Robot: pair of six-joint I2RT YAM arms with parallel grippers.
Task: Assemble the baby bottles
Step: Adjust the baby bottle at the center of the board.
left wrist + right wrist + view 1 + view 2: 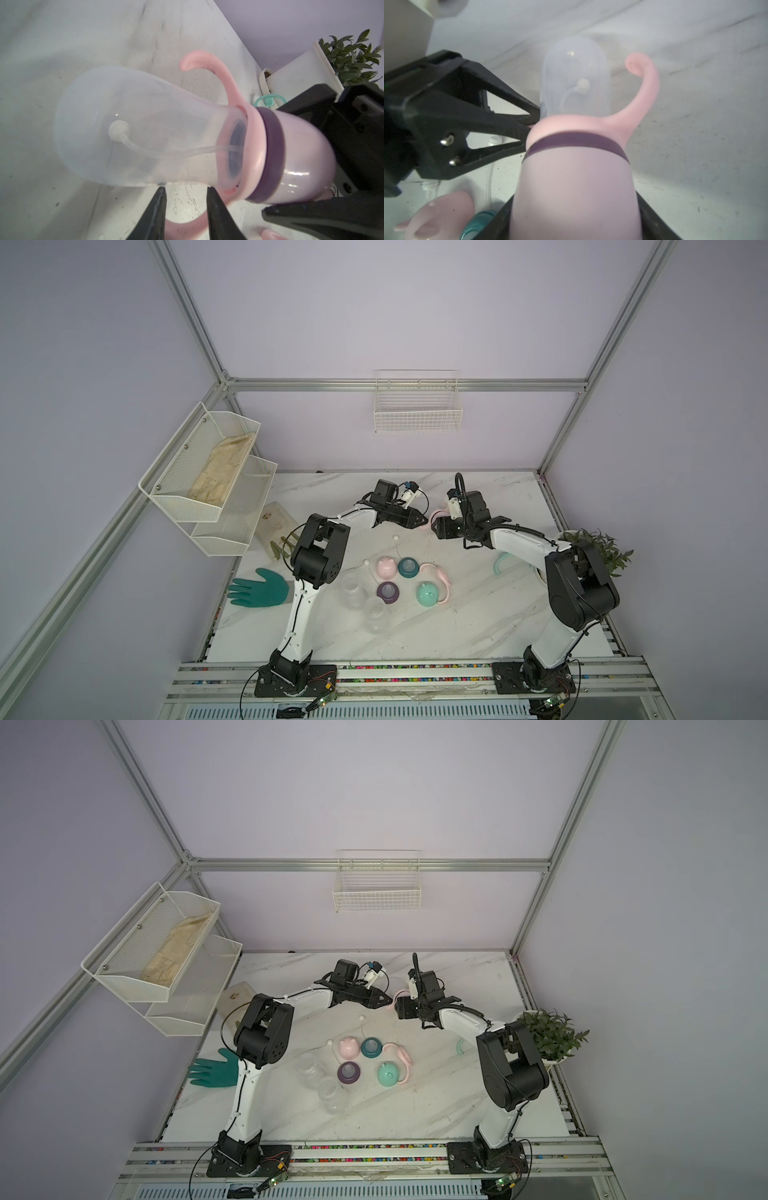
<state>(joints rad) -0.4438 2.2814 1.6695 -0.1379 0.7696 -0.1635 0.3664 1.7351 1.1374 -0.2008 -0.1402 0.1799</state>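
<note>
One baby bottle (pixel 145 128) hangs assembled between my two grippers above the back middle of the table: clear body, straw inside, pink handled ring (pixel 436 516), purple collar, lilac cap (pixel 575 187). My right gripper (pixel 575 207) is shut on the cap, a finger on each side. The left gripper (pixel 186 189) is part open around a pink handle of the ring. Loose on the table lie two clear bottles (pixel 353 591) (pixel 375 614), a pink cap (pixel 385 567), a mint cap (pixel 428 593), a teal collar (pixel 408 567), a purple collar (pixel 388 592), a pink ring (pixel 440 576) and two straws (pixel 397 543).
A mint ring (pixel 500 564) lies under the right arm. A green glove (pixel 259 593) lies at the table's left edge, a potted plant (pixel 598 549) at the right edge. White mesh shelves (pixel 208 477) hang on the left, a wire basket (pixel 417 406) on the back wall.
</note>
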